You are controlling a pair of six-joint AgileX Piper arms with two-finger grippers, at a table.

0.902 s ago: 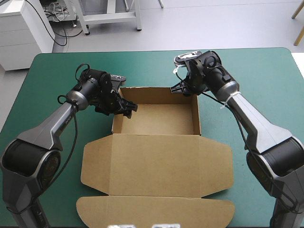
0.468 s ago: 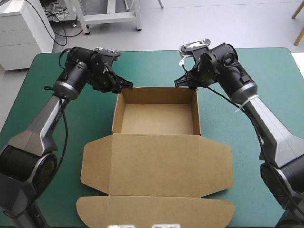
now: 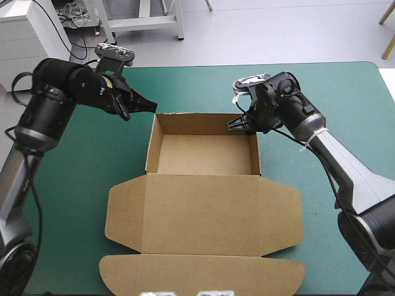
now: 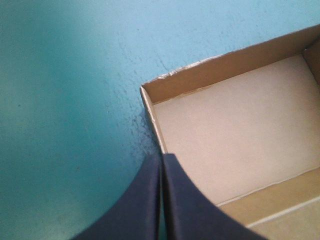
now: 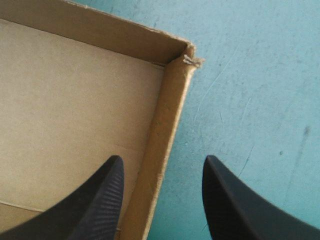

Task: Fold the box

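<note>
High view: the brown board box (image 3: 203,154) sits mid-table on the teal-green table cover (image 3: 345,92). It's an open tray w/ four walls up, its wide lid panel (image 3: 203,213) flat toward the near edge and the curved tuck flap (image 3: 203,271) nearest the robot. Over on one side the left gripper (image 3: 148,106), two broad black fin fingers, hangs raised just beyond the tray's far-left corner, apart from the board. Left wrist view has its jaws pressed together into one point, nothing betw. them. On the other side the right gripper (image 3: 237,123) is down by the far-right corner (image 5: 189,59). Right wrist view shows those jaws well apart, astride the right wall (image 5: 167,115), one finger over the tray floor, the other over the cover outside, gripping nothing. Can't tell if either finger touches the board. My read: raising and tucking the walls is about done and the arms are at the check-and-let-go stage, approx. the end of the job w/ the lid left flat. That corner looks a bit frayed. So the next move prob. calls for one of two things: a gentle squeeze on that wall to seat it, or a straight lift, so neither finger catches the wall and drags the light tray.
</note>
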